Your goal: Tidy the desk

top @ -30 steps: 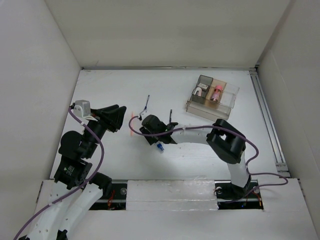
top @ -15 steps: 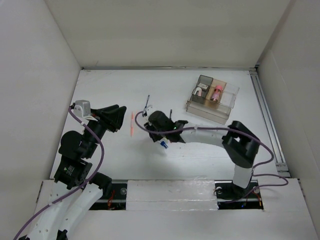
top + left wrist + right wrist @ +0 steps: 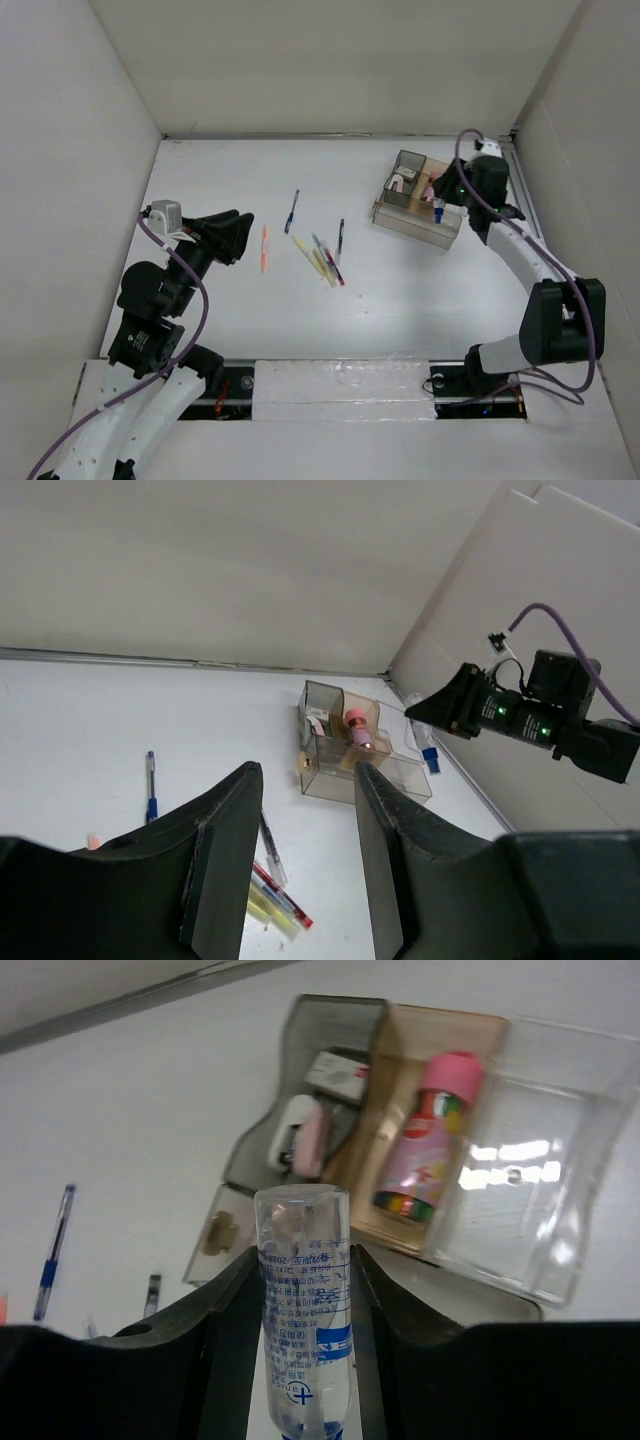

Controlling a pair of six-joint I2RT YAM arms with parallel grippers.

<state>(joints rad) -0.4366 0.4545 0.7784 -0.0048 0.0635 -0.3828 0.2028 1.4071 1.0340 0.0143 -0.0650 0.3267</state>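
White panels wall the table (image 3: 400, 300), which fills the centre of the top view. Note that the right pincer (image 3: 303, 1260) has left the pens (image 3: 322, 260) at centre frame and now hangs over the clear tray (image 3: 415, 228) at upper right, clamped on a small bottle (image 3: 300, 1340); judge a drop-off imminent. The right wrist view shows the bottle's label and the tray's empty end compartment. The left pincer (image 3: 307, 775) hovers at mid-left, half-wide, holding nothing.

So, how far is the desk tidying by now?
Done: a pink tube sits in the tray. In hand: the right pincer holds a clear bottle close to that tray. To do: several pens lie loose on the desk; the left pincer is open and empty.
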